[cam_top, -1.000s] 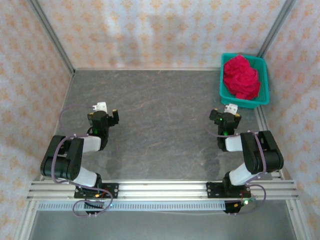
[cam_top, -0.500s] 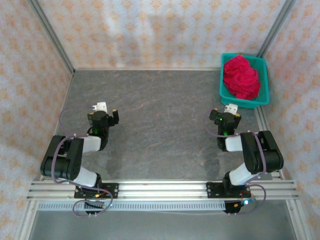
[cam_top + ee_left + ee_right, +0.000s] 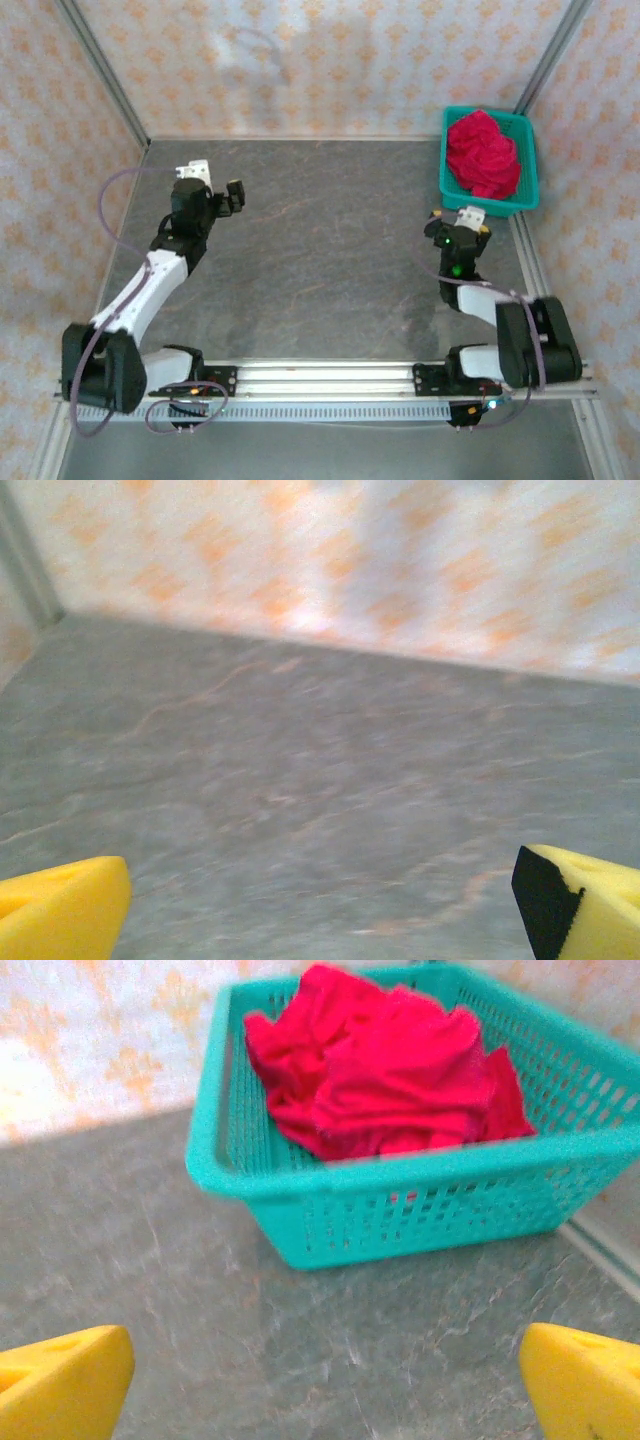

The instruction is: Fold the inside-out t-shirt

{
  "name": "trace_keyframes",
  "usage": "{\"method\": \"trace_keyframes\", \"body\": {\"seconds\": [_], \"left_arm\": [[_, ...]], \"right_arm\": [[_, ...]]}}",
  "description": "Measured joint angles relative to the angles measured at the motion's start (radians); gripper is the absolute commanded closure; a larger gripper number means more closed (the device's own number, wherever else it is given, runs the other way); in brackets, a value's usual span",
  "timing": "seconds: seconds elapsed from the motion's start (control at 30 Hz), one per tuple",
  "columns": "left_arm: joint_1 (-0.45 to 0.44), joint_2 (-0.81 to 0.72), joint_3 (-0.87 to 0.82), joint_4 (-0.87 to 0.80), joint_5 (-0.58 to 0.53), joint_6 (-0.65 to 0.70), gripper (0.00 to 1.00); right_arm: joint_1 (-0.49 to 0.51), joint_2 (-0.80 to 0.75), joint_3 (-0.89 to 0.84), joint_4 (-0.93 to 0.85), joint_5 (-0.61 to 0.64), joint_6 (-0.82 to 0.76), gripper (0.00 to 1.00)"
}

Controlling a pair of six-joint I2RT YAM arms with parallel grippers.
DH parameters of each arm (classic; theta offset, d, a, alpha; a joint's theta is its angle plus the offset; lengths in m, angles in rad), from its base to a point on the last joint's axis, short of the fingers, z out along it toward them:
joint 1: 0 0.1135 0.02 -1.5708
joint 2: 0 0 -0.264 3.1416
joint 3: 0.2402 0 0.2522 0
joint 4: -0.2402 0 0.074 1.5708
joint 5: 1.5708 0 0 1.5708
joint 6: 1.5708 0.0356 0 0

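Top external view is showing the crimson t-shirt (image 3: 483, 152) lying bunched in the teal mesh basket (image 3: 490, 207), which is sitting at about 2 o'clock on the grey worktop (image 3: 320, 260), tucked into the far corner. Nothing is folded yet, so I judge that lifting the garment out is the step in hand.

The right arm (image 3: 500, 310) is pointing its jaws toward 12 o'clock at the basket. They are spread wide and empty, near the front wall but apart from it. From the right wrist, its yellow fingertips (image 3: 60, 1380) are framing the basket (image 3: 420, 1215) and the t-shirt (image 3: 390, 1060).

The left arm (image 3: 150, 280) is holding its jaws out at 10 o'clock, likewise spread wide and carrying nothing above bare worktop. That is probably leaving the middle free for laying the cloth flat.
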Motion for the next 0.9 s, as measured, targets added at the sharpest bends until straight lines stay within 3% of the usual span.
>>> {"method": "trace_keyframes", "body": {"seconds": [0.13,0.27,0.4,0.5,0.63,0.77,0.9], "left_arm": [[-0.1,-0.197,-0.097,-0.098,0.048,-0.064,0.0],[-0.106,-0.433,-0.244,-0.18,0.0,-0.176,0.0],[-0.105,-0.614,-0.304,-0.303,-0.179,-0.336,0.0],[-0.104,-0.684,-0.318,-0.349,-0.248,-0.38,0.0],[-0.104,-0.639,-0.312,-0.365,-0.255,-0.393,0.0],[-0.104,-0.449,-0.261,-0.373,-0.231,-0.407,0.0],[-0.104,-0.306,-0.235,-0.373,-0.222,-0.425,0.0]], "right_arm": [[0.001,-0.127,0.161,-0.223,0.074,0.141,0.01],[-0.032,-0.135,0.327,-0.431,0.115,0.354,0.01],[-0.069,0.031,0.58,-0.643,0.086,0.458,0.01],[-0.071,0.208,0.782,-0.777,0.073,0.507,0.01],[-0.098,0.442,1.04,-0.995,0.048,0.57,0.01],[-0.171,0.708,1.359,-1.208,-0.003,0.613,0.01],[-0.22,0.88,1.565,-1.365,-0.049,0.635,0.04]]}}
